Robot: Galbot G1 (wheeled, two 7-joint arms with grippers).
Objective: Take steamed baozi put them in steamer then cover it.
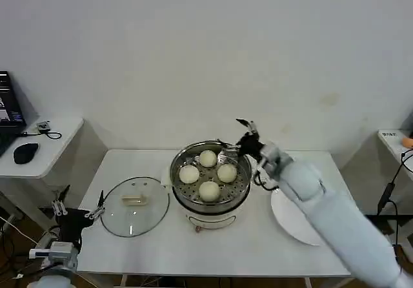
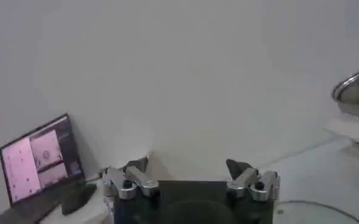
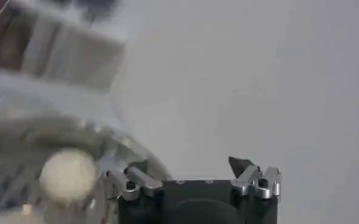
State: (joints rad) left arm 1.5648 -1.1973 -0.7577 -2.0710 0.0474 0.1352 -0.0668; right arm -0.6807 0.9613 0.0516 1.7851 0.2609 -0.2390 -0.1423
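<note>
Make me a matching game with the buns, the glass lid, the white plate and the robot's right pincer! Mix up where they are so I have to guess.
Things:
1. steamed baozi
2. cover
3. white plate
4. right pincer

Places:
A. flat on the table, left of the steamer
B. on the table, right of the steamer, partly under the right arm
C. open, above the steamer's far right rim
D. inside the steamer, all four on the basket floor

Pairs: 1-D, 2-A, 3-B, 4-C
</note>
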